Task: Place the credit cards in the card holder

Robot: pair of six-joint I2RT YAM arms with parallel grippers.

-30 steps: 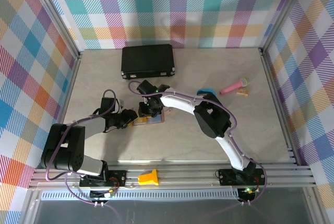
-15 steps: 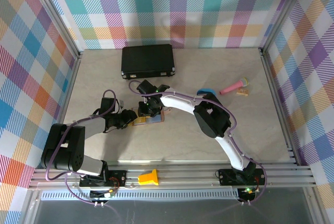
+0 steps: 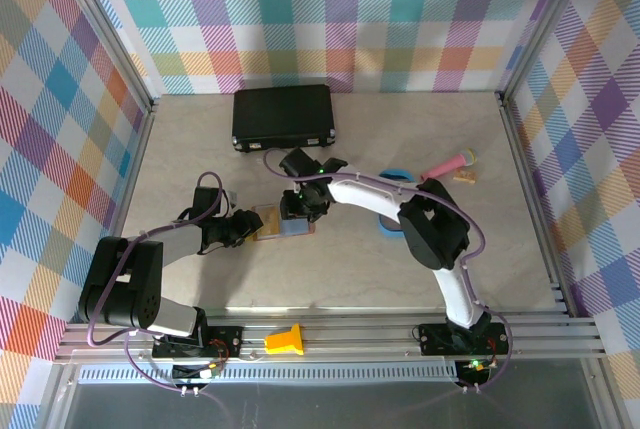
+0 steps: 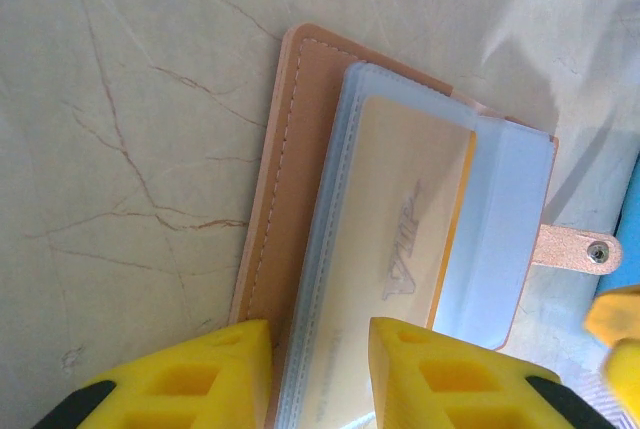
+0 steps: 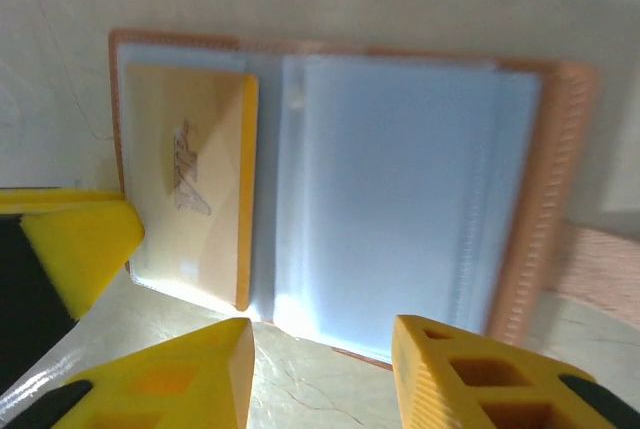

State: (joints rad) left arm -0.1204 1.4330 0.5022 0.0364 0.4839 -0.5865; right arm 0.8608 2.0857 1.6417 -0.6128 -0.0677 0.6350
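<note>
By the near rail a yellow block (image 3: 285,339) lies out of play. Beyond it the left gripper (image 4: 318,354), fingers partly spread, straddles the leather edge of the open card holder (image 4: 300,149), flat on the table (image 3: 200,159). One orange-yellow card (image 4: 400,249) already sits in a clear sleeve. The right gripper (image 5: 320,349) hovers over the holder, fingers apart and empty. Further cards cannot be made out. Farther back sit a blue tray (image 3: 397,174), a pink toy microphone (image 3: 448,165) and a black case (image 3: 283,116), none obstructing.
</note>
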